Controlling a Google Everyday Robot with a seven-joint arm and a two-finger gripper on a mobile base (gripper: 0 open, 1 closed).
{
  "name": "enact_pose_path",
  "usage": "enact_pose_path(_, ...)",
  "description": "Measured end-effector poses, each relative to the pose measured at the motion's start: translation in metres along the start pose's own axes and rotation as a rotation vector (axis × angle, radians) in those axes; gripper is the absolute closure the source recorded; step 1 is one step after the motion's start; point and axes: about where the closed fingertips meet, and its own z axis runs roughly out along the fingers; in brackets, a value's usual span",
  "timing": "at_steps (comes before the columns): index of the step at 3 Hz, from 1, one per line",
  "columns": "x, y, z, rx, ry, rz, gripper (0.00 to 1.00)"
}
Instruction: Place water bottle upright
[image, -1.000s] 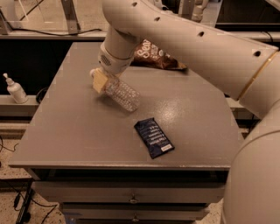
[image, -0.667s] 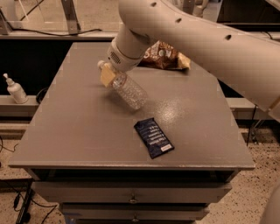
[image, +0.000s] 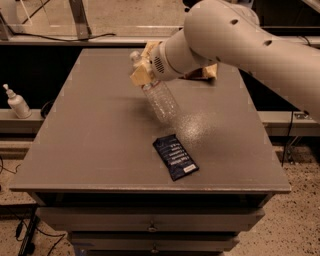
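The water bottle, clear and ribbed with a white cap, hangs tilted above the middle of the grey table, cap up and to the left, base down and to the right. My gripper is shut on its neck end, its tan fingers clamped just below the cap. The big white arm reaches in from the upper right.
A dark blue packet lies flat near the table's front, right of centre. A brown snack bag sits at the back, partly hidden by the arm. A small white pump bottle stands on a ledge off the table's left side.
The arm has lifted the bottle off the table and swung it toward the right. The bottle now hangs steeper, cap end higher.
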Motion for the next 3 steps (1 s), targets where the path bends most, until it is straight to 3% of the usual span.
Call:
enact_pose_path(1, -0.003, -0.021, -0.026, 0.027, -0.151, 0.04, 1.0)
enact_pose_path(2, -0.006, -0.035, -0.041, 0.06, -0.196, 0.05, 1.0)
enact_pose_path(3, -0.005, -0.026, -0.039, 0.05, -0.207, 0.049, 1.0)
